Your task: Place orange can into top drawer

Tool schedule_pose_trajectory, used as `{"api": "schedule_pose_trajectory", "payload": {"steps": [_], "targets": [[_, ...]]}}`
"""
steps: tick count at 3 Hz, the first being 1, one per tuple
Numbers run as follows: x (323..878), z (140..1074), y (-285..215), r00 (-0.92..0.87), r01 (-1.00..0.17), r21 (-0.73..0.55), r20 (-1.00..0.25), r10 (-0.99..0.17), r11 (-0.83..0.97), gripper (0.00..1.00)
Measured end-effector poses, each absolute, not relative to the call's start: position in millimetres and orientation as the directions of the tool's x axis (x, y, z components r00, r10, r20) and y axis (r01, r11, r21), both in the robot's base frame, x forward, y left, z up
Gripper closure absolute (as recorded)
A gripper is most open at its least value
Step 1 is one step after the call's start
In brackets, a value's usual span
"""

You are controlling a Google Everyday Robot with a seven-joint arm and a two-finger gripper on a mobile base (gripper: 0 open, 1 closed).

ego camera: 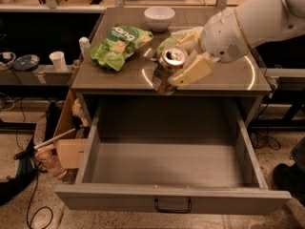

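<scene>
The orange can (167, 70) is coppery with a silver top and pull tab. It is held tilted in the air, just above the front edge of the counter. My gripper (183, 63) is shut on the can, with one cream finger (194, 70) across its right side. The white arm comes in from the upper right. The top drawer (171, 202) is pulled fully open below the can. Its grey interior holds nothing, and a black handle (172, 205) sits centred on its front panel.
A green chip bag (119, 44) lies on the counter's left part. A second green bag (174, 42) lies partly behind the gripper. A white bowl (159, 17) stands at the back. A cardboard box (66, 142) and cables lie on the floor left of the drawer.
</scene>
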State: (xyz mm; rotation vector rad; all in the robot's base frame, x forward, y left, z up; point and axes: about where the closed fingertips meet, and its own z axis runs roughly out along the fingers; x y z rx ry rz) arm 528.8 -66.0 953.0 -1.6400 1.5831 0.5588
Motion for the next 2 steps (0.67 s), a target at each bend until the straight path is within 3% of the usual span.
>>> {"api": "schedule_pose_trajectory", "payload": {"steps": [1,2], "targets": [[526.1,928.0,-77.2,0.008,-0.955,-0.225,-0.672,-0.740,0.194,1.00],[526.2,927.8,-76.8,0.009,-0.954,-0.228,-0.672,-0.740,0.196,1.00]]}}
